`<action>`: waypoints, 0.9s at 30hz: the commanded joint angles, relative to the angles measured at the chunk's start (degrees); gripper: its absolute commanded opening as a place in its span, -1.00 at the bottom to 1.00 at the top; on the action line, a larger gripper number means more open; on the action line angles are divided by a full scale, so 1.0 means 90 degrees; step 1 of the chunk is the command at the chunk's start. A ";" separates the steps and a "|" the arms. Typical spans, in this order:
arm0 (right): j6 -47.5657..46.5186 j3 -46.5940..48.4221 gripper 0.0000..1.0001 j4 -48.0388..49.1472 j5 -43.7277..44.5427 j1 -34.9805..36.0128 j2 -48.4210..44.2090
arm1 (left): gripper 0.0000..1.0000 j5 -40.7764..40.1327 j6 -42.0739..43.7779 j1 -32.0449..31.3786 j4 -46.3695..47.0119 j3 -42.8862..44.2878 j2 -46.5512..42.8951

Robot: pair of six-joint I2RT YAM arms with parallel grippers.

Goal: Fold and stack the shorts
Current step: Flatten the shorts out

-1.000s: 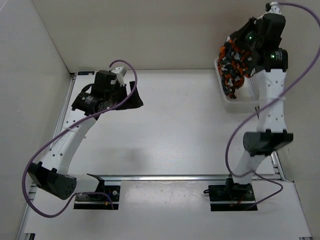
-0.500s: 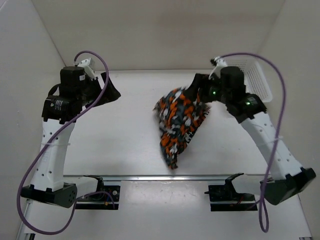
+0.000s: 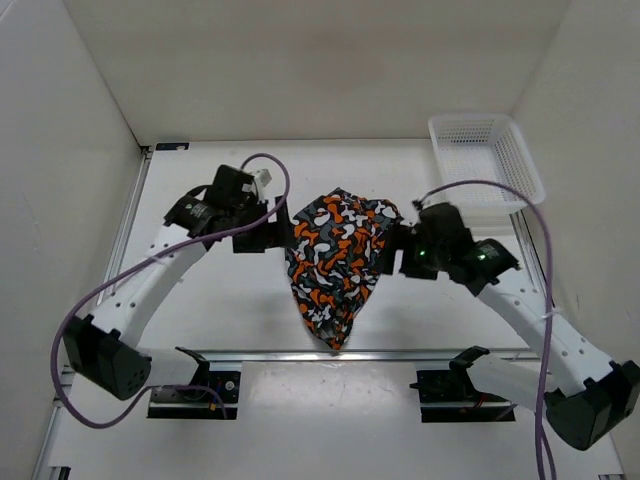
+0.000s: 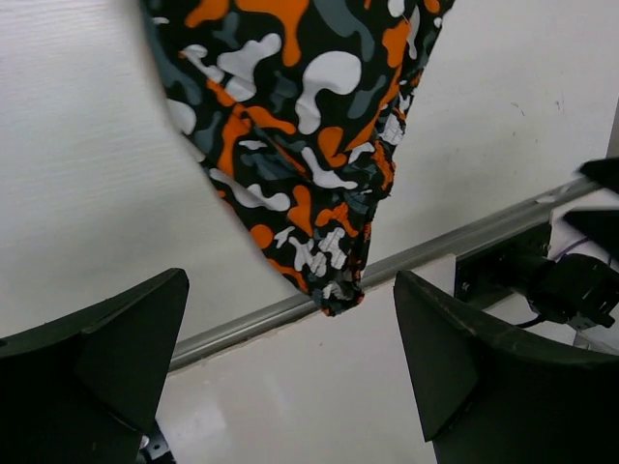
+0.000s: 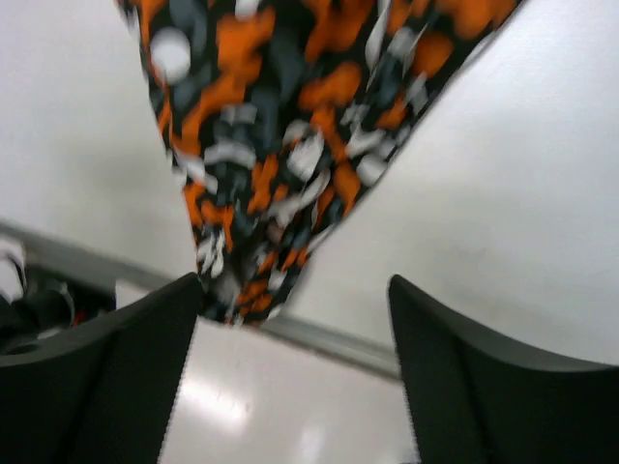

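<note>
Metal rail (image 3: 300,355) crosses the table's near side, and the narrow end of the shorts (image 3: 335,265) comes right up to it, the cloth widening toward mid-table. Left gripper (image 3: 275,233) and right gripper (image 3: 392,250) flank the wide far end, both with jaws apart, holding nothing. White mesh basket (image 3: 487,170) sits far right.

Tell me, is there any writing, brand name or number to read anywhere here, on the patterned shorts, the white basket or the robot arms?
No text can be read in any view.
The shorts: only orange, white, grey and black blotches, no lettering.
The basket: plain white mesh, no label.
The left arm and right arm: no legible marking; any print there is too small to tell.
</note>
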 commanded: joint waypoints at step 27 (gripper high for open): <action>0.0793 0.0963 0.62 0.0125 0.0021 0.3778 0.4300 | 0.98 -0.0787 -0.1180 0.0706 -0.0071 -0.1109 -0.0435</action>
